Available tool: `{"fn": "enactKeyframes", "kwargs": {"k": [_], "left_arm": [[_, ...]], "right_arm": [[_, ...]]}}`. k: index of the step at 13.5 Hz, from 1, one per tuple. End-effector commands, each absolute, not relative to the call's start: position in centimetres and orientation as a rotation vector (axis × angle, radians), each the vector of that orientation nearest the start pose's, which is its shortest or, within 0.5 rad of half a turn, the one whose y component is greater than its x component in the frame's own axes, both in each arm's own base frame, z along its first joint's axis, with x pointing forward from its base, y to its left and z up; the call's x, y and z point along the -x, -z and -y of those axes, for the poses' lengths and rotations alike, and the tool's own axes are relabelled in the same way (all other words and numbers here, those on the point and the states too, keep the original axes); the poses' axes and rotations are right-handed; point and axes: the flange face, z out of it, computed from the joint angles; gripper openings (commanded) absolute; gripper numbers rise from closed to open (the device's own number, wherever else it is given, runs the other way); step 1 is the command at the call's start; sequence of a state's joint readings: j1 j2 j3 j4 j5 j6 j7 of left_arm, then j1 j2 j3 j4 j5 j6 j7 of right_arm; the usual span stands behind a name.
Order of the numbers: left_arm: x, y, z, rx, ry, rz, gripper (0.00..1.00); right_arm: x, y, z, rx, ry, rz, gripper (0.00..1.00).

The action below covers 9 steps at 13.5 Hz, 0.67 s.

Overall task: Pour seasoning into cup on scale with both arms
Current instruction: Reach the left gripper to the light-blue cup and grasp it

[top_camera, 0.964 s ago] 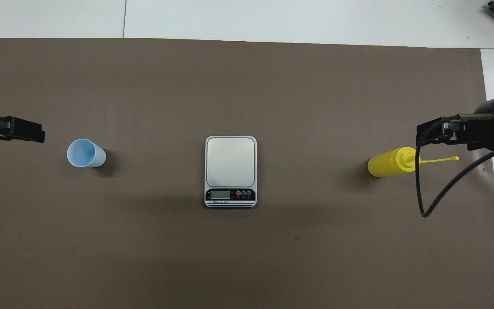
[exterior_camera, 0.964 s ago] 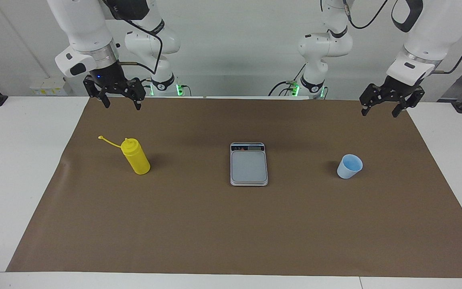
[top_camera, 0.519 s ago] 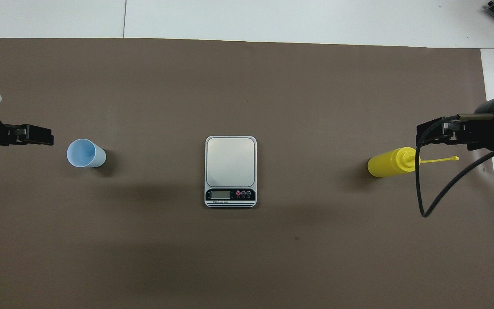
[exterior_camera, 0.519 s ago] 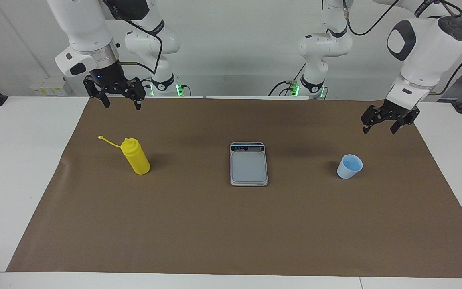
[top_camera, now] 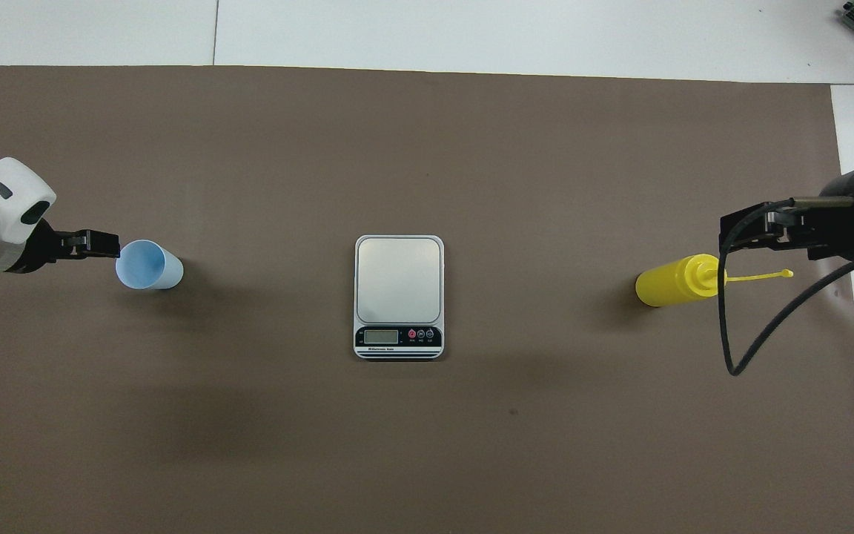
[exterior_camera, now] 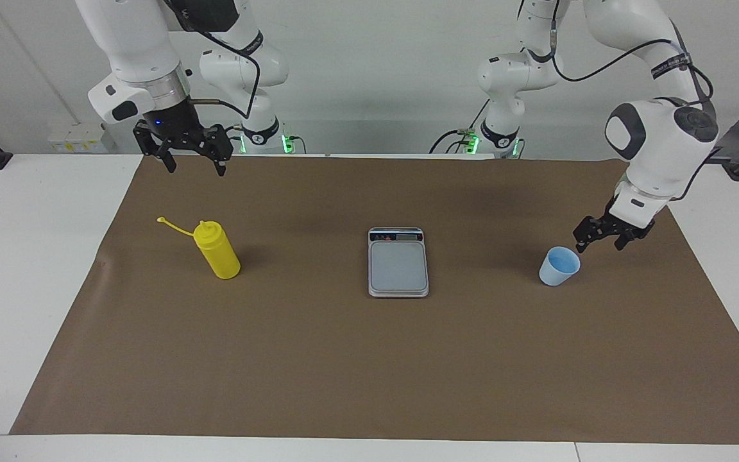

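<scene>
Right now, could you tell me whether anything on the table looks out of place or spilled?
Nothing stands out: the yellow bottle, the scale and the blue cup stand upright on the brown mat, with no spill.

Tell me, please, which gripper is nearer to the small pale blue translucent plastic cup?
Left. The left gripper hangs open right beside the small pale blue translucent plastic cup, not touching it; the right gripper waits open at the right arm's end of the table.

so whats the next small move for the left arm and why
Probably ease the open left tool down around the small pale blue plastic cup: it hangs beside the rim, not gripping, and the flat grey digital scale is bare.
</scene>
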<state>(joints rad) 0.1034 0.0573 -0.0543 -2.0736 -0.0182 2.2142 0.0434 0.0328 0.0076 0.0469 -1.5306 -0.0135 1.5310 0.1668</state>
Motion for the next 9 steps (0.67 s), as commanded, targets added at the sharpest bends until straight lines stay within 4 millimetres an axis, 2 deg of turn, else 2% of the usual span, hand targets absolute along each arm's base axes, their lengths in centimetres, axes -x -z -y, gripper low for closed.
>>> {"fn": "enactKeyframes", "kwargs": {"k": [1,3,6,9], "left_arm": [[-55.6,-39.1,-3.2,3.161,0.143,0.049,1.00],[-55.6,-38.1,-2.8,3.162,0.145,0.104,1.00],[-56.2,-34.6,-2.1,3.166,0.102,0.180,1.00],[-56.2,-33.5,-1.6,3.168,0.075,0.188,1.00]], "right_arm": [[-54.8,-63.5,-3.9,3.128,-0.031,-0.112,1.00],[-54.9,-63.5,-3.9,3.128,-0.031,-0.112,1.00],[-54.8,-63.6,-3.9,3.127,-0.028,-0.112,1.00],[-54.8,-63.6,-3.9,3.127,-0.029,-0.112,1.00]]}}
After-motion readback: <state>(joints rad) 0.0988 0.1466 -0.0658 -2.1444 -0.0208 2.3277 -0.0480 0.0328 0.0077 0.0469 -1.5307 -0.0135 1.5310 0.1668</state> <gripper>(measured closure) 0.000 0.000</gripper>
